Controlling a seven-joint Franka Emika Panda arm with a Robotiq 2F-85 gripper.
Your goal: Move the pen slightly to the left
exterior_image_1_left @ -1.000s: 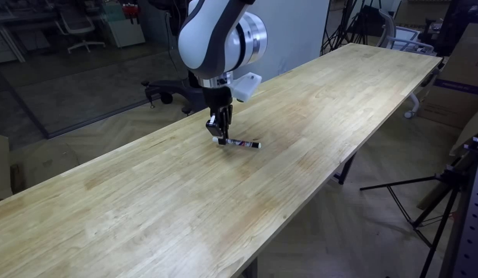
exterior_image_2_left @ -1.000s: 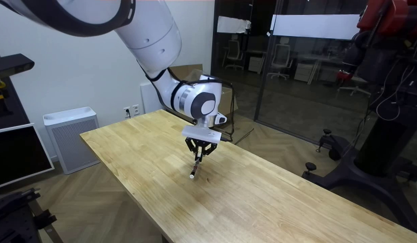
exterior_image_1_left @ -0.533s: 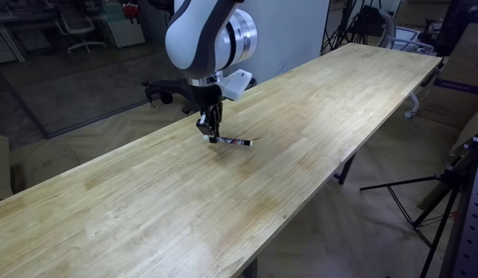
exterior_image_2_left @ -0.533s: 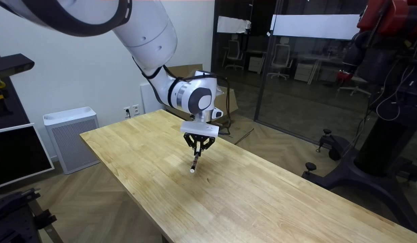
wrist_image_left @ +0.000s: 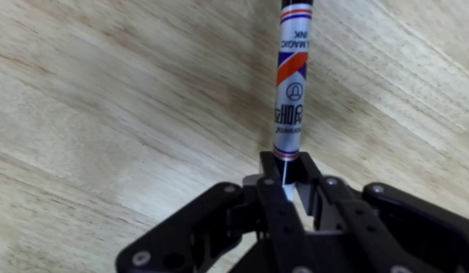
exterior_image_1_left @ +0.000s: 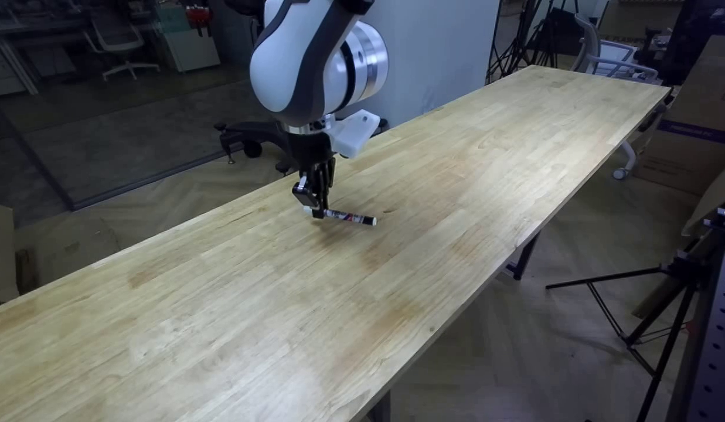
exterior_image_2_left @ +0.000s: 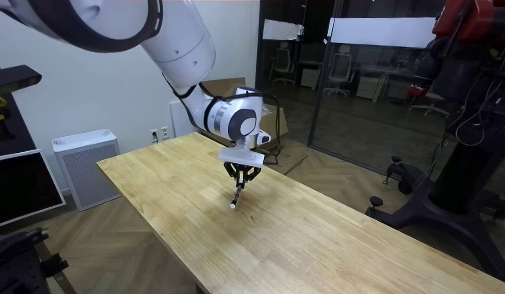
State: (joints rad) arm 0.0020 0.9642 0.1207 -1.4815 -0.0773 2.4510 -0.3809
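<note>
The pen is a marker with a white printed barrel, red and blue bands and black ends. It shows in both exterior views and large in the wrist view, pointing away from the jaws. My gripper is shut on the pen near one end, at a black section with a whitish tip behind it. In the wrist view the gripper has one finger on each side of the pen. The pen lies close over the wooden tabletop, roughly level; I cannot tell whether it touches.
The long tabletop runs on to both sides, with its far edge close behind the gripper. A dark wheeled stand with a red robot arm is beyond that edge. A tripod stands on the floor beyond the near edge.
My gripper has carried the pen leftward in an exterior view, mostly in the first half second. Lately the pen's free end has dipped slightly. The jaws stay shut on it.
</note>
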